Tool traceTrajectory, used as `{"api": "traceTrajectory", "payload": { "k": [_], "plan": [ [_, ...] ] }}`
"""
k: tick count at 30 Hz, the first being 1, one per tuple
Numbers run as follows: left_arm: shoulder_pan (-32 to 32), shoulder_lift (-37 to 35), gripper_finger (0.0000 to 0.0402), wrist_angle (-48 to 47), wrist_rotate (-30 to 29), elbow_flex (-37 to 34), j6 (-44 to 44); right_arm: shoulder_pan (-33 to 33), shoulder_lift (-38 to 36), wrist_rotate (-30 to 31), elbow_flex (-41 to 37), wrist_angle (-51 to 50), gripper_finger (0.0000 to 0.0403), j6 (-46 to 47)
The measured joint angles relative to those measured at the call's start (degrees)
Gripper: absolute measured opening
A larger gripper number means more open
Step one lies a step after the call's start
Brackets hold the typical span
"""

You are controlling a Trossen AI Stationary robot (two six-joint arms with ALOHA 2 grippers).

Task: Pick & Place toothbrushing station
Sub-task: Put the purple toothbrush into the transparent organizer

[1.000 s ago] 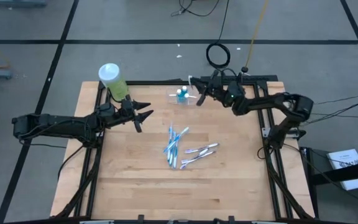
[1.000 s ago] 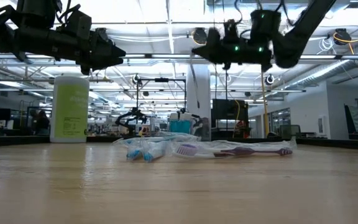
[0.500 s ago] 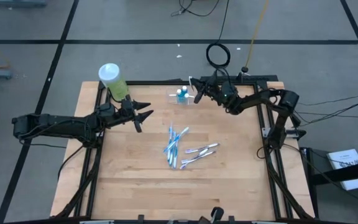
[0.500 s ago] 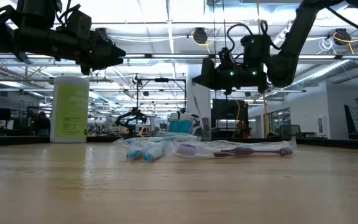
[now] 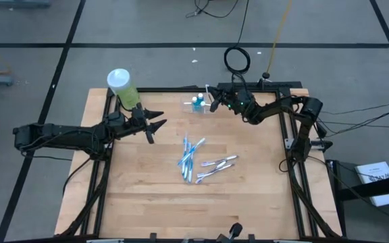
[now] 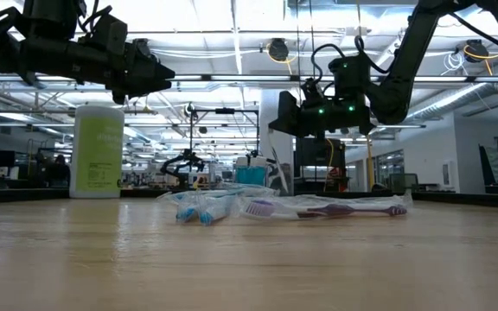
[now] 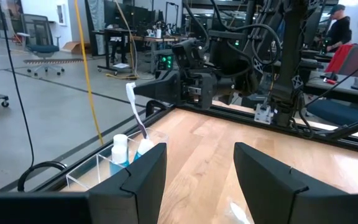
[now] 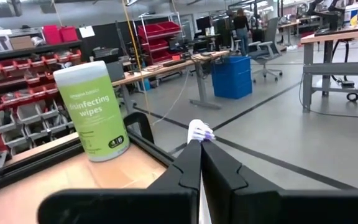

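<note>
A clear holder (image 5: 198, 103) with white-capped tubes stands at the table's far edge; in the left wrist view it shows as the clear holder (image 7: 120, 171). My right gripper (image 5: 213, 102) hovers level just right of it, shut on a white toothbrush (image 7: 135, 112). Several blue toothbrushes (image 5: 189, 158) and wrapped purple ones (image 5: 218, 165) lie flat at mid-table. My left gripper (image 5: 157, 125) waits open above the table's left part, nothing between its fingers (image 7: 197, 155). My right gripper pinches the toothbrush's neck just below the bristled head (image 8: 199, 130) between its two fingers. The fingers come level from the table's right and lie across the brush. The brush stands nearly upright, head up; its lower end (image 7: 143, 134) reaches down among the tubes in the holder.
A light-green wipes canister (image 5: 120, 84) stands at the far left corner, behind my left gripper. A black frame rail (image 5: 275, 88) runs along the table's far edge. Bare wood lies in front of the toothbrushes. A person (image 7: 337, 22) is far off in the room.
My right gripper, still shut on the toothbrush, has sunk toward the clear holder and rolled a little. The brush has come down with it and stays upright.
</note>
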Motion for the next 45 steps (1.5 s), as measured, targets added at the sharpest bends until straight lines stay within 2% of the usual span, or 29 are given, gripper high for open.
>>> {"api": "traceTrajectory", "payload": {
  "k": [5,9,20,24,30,32,34,39,42,45],
  "plan": [
    [0.0,0.0,0.0196,0.0,0.0,0.0,0.0,0.0,0.0,0.0,0.0,-0.2,0.0002,0.1],
    [0.0,0.0,0.0196,0.0,0.0,0.0,0.0,0.0,0.0,-0.1,0.0,-0.5,0.0018,0.1],
    [0.0,0.0,0.0196,0.0,0.0,0.0,0.0,0.1,0.0,-0.5,-0.1,0.5,0.0133,0.1],
    [0.0,0.0,0.0196,0.0,0.0,0.0,0.0,1.2,-2.2,-6.3,-0.1,0.4,0.0157,0.2],
    [0.0,0.0,0.0196,0.0,0.0,0.0,0.0,5.9,-9.1,-15.6,-0.1,-3.2,0.0161,-0.6],
    [0.0,0.0,0.0196,0.0,0.0,0.0,0.0,9.0,-12.3,-18.9,-0.1,-8.8,0.0161,-2.1],
    [0.0,0.0,0.0196,0.0,0.0,0.0,0.0,13.5,-14.9,-19.7,0.3,-17.9,0.0162,-6.1],
    [0.0,0.0,0.0196,0.0,0.0,0.0,0.0,25.7,-15.6,-8.3,3.3,-43.6,0.0169,-14.9],
    [0.0,0.0,0.0196,0.0,0.0,0.0,0.0,30.1,-15.2,-4.8,4.1,-53.0,0.0173,-14.1],
    [0.0,0.0,0.0196,0.0,0.0,0.0,0.0,32.3,-15.2,-3.2,4.1,-58.9,0.0173,-9.5]
  ]
}}
